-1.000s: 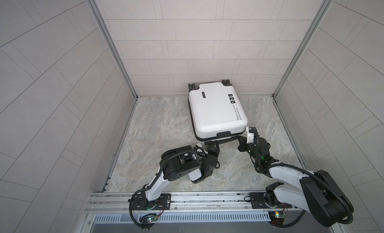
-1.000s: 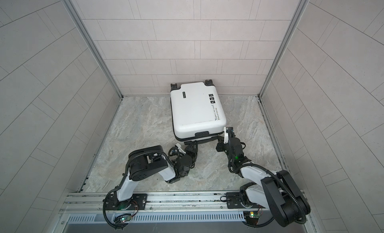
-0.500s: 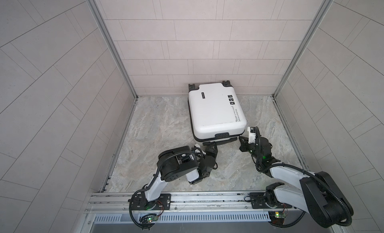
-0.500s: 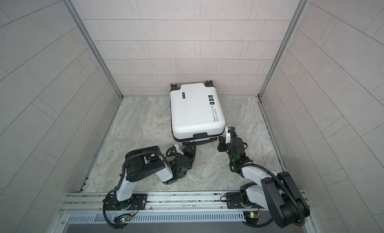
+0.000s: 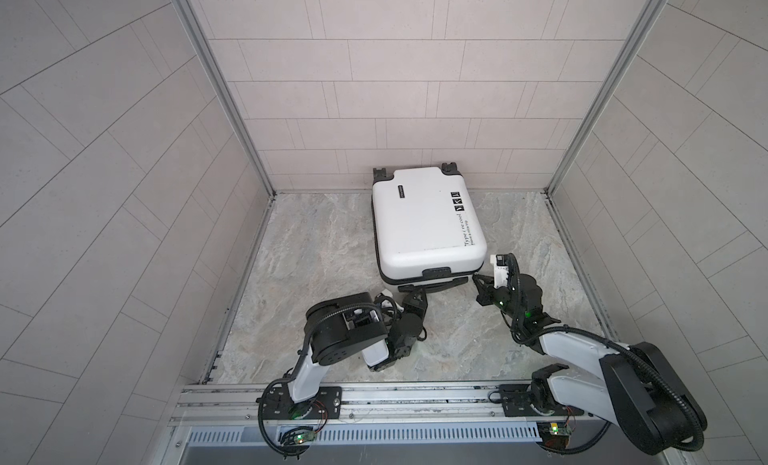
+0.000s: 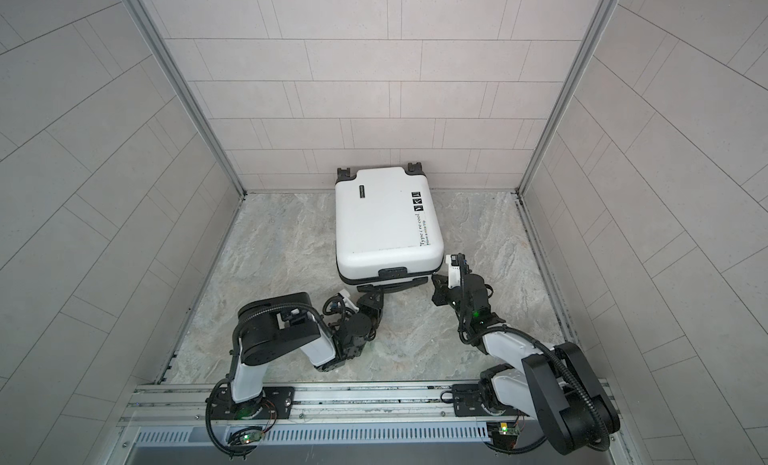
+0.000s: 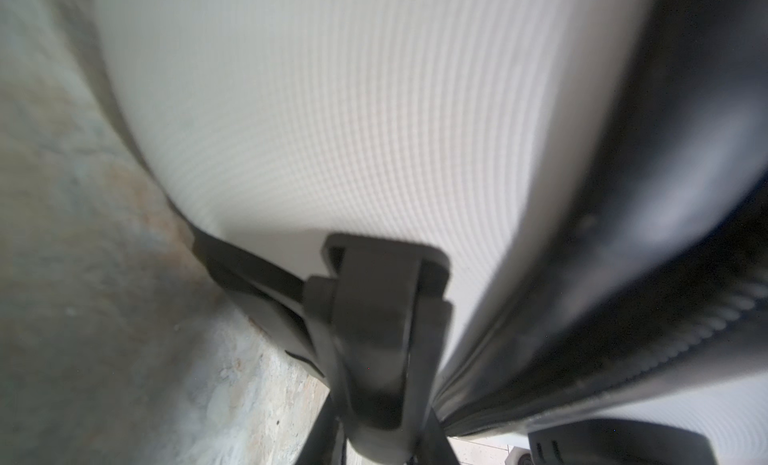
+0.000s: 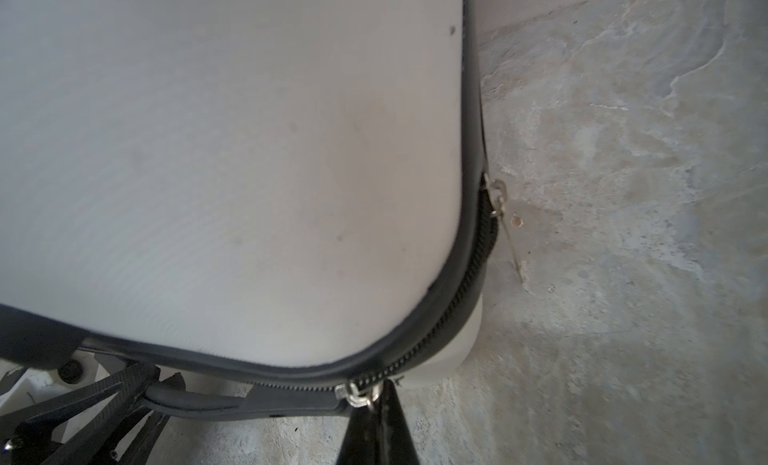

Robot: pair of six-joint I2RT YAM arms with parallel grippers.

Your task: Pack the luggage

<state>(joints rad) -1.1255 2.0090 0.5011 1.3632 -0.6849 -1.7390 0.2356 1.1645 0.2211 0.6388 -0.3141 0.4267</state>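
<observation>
Zipping shut looks to be the step in hand. One suitcase [image 5: 424, 222] lies flat, lid down, at the floor's [image 5: 324, 251] back edge, against the wall [image 5: 374, 151]. The left end effector [image 5: 417, 296] is clamped on its handle [image 5: 438, 285]. The right end effector [image 5: 477, 278] pinches a zipper pull [image 8: 360, 394] at the suitcase's front right corner. A second zipper pull [image 8: 496, 193] hangs free further along: two in all. Next, I judge, the held pull must be drawn round the corner with the case steadied.

A lab test booth: tile-patterned wall panels [image 5: 374, 89], aluminium corner posts [image 5: 223, 89], stone-look floor [image 5: 324, 242], mounting rail [image 5: 415, 394].
</observation>
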